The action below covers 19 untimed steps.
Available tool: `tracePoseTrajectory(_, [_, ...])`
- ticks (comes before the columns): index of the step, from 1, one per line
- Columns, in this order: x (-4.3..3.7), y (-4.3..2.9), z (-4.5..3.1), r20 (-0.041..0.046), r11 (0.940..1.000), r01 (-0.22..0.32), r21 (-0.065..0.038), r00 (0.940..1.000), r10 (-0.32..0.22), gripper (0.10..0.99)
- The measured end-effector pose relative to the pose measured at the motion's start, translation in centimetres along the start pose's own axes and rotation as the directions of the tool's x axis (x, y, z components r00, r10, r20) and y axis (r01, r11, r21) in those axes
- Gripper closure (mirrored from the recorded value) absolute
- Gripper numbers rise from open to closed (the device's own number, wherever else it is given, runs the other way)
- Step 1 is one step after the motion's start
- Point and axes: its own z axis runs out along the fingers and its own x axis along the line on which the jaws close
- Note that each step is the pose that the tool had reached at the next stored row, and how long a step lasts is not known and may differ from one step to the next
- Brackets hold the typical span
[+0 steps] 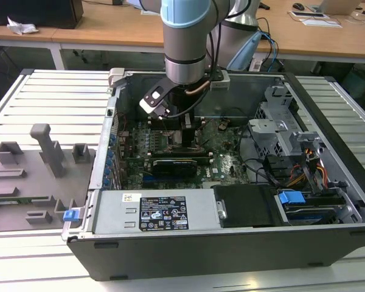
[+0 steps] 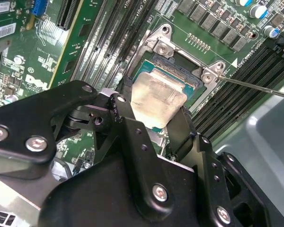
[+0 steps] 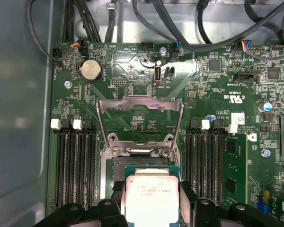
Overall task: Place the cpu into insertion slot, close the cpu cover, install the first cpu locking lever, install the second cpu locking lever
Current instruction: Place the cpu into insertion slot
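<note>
Holding cpu clamped in gripper | over insertion slot | cpu cover open | cpu print illegible

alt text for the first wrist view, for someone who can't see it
The gripper holds the cpu by two opposite edges at the insertion slot on a green motherboard. The cpu cover stands raised open beside the slot, with memory slots flanking it.

We've got a pale slatted tabletop, with the open computer case lying right on it. Just beside the case, at the exterior view's left, we see a grey fixture plate.
</note>
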Motion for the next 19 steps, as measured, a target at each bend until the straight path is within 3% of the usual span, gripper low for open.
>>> tracePoseTrajectory(19, [0.79,0.12,1.35,0.0018,0.9998,-0.019,0.008,0.9998,0.019,0.545])
